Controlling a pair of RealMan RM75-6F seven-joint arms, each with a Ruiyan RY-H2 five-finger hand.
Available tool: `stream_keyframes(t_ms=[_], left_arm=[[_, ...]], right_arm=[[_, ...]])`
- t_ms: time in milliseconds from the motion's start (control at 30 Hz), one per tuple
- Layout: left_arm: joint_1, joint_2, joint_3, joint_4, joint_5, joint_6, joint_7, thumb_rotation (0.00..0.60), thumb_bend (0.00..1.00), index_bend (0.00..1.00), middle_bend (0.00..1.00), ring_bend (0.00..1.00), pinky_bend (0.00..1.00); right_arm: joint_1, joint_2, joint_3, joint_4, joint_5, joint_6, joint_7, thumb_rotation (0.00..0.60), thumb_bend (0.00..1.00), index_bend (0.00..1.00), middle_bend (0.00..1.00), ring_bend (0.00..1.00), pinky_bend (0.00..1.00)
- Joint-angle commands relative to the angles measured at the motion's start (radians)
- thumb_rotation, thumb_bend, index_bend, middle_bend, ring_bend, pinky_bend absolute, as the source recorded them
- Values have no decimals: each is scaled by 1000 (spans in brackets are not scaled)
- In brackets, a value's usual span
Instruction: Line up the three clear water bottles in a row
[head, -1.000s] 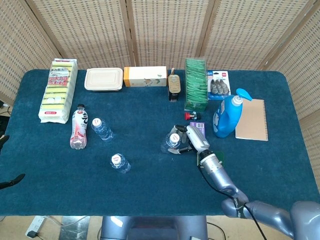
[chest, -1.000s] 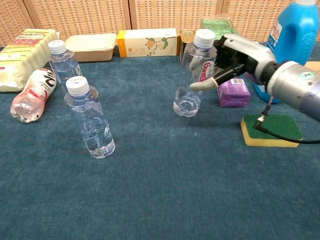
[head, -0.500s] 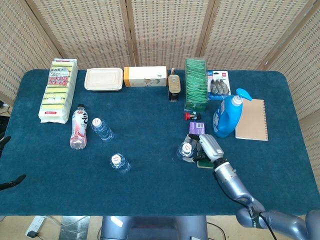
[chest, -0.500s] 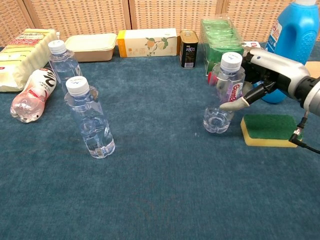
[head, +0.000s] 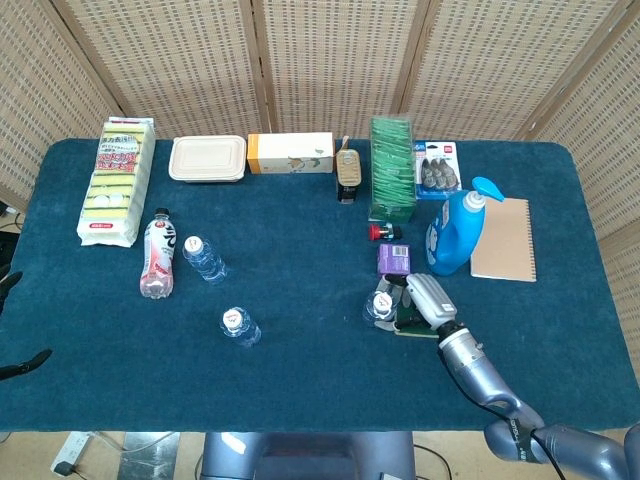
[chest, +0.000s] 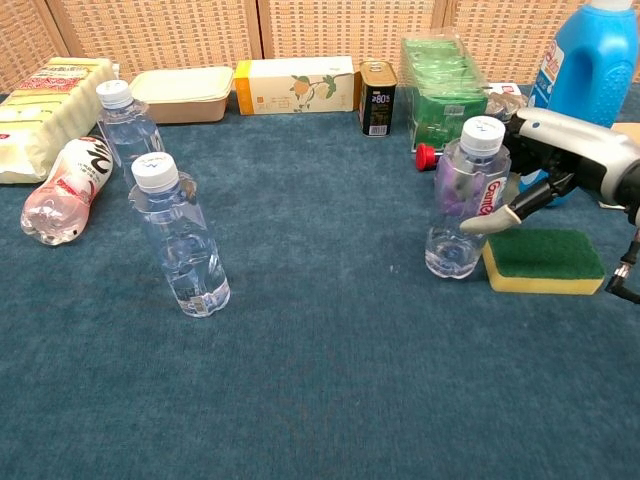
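Clear thin plastic is what the three bottles are made of, so they are judged light, smooth and easily dented; each carries a white cap and appears largely empty, which would make it prone to tipping. One labelled bottle is held upright at the right of the chest view by the right hand, whose fingers are wrapped round its middle with a pale fingertip pressed across the label. Its base is seen low, at or just above the blue cloth of the table, just beside a green and yellow sponge; whether it is touching the cloth cannot be told. A second clear bottle is standing at the centre left of the chest view, and a third is set behind it, near a pink bottle lying on its side. The held bottle is thus well apart from the other two. The left hand is seen only at the left edge of the head view.

A hold around the middle of the body, below the shoulder, is judged best: squeezing there should be kept gentle, since the wall would buckle and a slick surface could slip. Setting down should be done squarely, as so tall and light a bottle is easily knocked over.
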Motion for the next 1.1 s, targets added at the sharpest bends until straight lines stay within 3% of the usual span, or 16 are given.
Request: stream_keyframes(t_ms=[33, 133, 333, 567, 667, 867, 1100], left_arm=[[1, 0, 0, 1, -1, 1, -1, 600, 93, 0, 0, 0, 95], [1, 1, 0, 2, -1, 2, -3, 600, 93, 0, 0, 0, 95], [-1, 1, 1, 2, -1, -2, -2, 600, 93, 0, 0, 0, 95], [-2, 2, 7, 3, 8, -7, -6, 600, 93, 0, 0, 0, 95], [-7, 8, 19, 13, 25, -20, -29, 600, 93, 0, 0, 0, 95], [-36, 7, 47, 62, 77, -68, -90, 600, 93, 0, 0, 0, 94], [-112, -64, 59, 169, 146, -134, -218, 600, 92, 0, 0, 0, 95]], right_arm=[[5, 13, -8, -12, -11, -15, 12, 600, 253, 375, 527, 510, 631], [8, 30, -15, -22, -28, -18, 33, 600, 230, 229, 378, 399, 623], [1, 55, -22, -38, -43, -5, 54, 600, 222, 153, 222, 249, 556], [-29, 139, -42, -134, -70, 36, 57, 600, 220, 97, 107, 93, 303], [-75, 227, -77, -231, -105, 96, 10, 600, 209, 61, 67, 55, 246], [-184, 400, -163, -373, -168, 214, -92, 600, 177, 40, 36, 37, 220], [-326, 480, -239, -352, -213, 368, -135, 600, 164, 39, 32, 37, 203]])
